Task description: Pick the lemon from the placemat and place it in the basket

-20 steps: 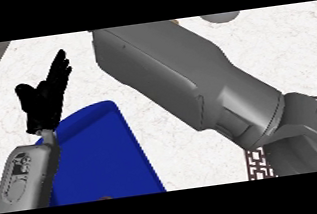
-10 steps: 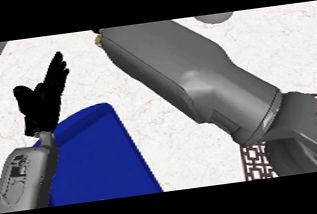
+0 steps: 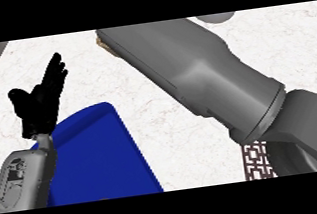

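Lemon is not visible, so its direction from any fingers can't be told. Left hand (image 3: pixel 40 102) rests open, fingers up, just above blue tray (image 3: pixel 101 157). Right forearm (image 3: pixel 194 74) reaches far up; right hand is hidden, its state unknown. Basket is probably the tan bit (image 3: pixel 104 41) at the forearm's far end.

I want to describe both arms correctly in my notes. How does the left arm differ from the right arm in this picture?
The left forearm rises short from the lower edge, while the right forearm stretches far across the counter toward the top edge. The left hand shows, open with fingers up, beside the blue tray; the right hand is out of view. The right forearm looks much bulkier. Both forearms are grey.
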Robot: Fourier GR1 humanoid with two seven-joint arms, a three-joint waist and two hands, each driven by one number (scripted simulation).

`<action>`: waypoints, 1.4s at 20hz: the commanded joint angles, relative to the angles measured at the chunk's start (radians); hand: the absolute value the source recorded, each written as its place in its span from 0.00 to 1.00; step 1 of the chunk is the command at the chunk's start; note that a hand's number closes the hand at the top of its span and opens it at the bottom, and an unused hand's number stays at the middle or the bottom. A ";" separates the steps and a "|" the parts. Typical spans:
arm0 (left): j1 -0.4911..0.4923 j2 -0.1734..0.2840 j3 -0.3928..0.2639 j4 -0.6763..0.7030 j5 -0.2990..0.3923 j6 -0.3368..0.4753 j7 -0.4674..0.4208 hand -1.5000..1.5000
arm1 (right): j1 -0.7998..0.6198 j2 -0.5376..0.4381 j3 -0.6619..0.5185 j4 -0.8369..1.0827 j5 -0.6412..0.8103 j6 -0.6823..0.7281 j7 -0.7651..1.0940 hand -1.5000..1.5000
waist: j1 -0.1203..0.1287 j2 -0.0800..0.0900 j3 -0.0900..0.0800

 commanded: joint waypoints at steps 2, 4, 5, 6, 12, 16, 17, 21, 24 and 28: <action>-0.013 0.008 0.000 0.014 -0.002 -0.010 0.005 0.50 | -0.038 0.000 -0.012 0.022 -0.015 0.072 0.013 1.00 | 0.002 0.005 0.000; 0.001 -0.011 -0.008 -0.007 -0.002 0.001 0.002 0.50 | 0.000 0.000 -0.016 0.042 -0.031 0.143 0.001 1.00 | -0.003 0.003 0.000; -0.011 0.010 0.000 -0.024 -0.001 -0.004 0.026 0.50 | 0.005 0.000 -0.022 0.031 -0.043 0.170 0.013 1.00 | 0.011 0.003 0.000; 0.029 -0.008 -0.014 -0.041 0.003 -0.009 -0.003 0.50 | -0.008 0.000 -0.034 0.059 -0.055 0.214 0.006 1.00 | 0.017 0.003 0.000; 0.004 0.010 -0.008 -0.017 -0.005 -0.017 0.010 0.50 | 0.022 0.000 -0.050 0.077 -0.071 0.234 -0.032 1.00 | 0.006 0.010 0.001; 0.012 0.001 -0.002 -0.022 -0.005 -0.002 0.006 0.50 | 0.056 0.000 -0.048 0.084 -0.065 0.214 -0.061 1.00 | -0.004 0.006 0.002; 0.008 -0.010 -0.008 -0.002 -0.016 0.007 -0.012 0.50 | 0.071 0.000 -0.033 0.061 -0.055 0.198 -0.035 1.00 | -0.002 0.008 0.001; 0.017 -0.002 0.003 -0.023 0.010 -0.015 -0.013 0.50 | 0.074 0.000 -0.038 0.089 -0.053 0.207 -0.057 1.00 | 0.002 0.006 0.002; 0.014 -0.001 0.005 -0.012 -0.004 0.000 -0.004 0.50 | 0.099 0.000 -0.015 0.069 -0.035 0.206 -0.028 1.00 | 0.004 0.006 0.001; -0.023 0.021 0.018 0.009 -0.002 -0.013 0.009 0.50 | 0.075 0.000 -0.024 0.099 -0.037 0.245 -0.043 1.00 | -0.004 0.009 0.002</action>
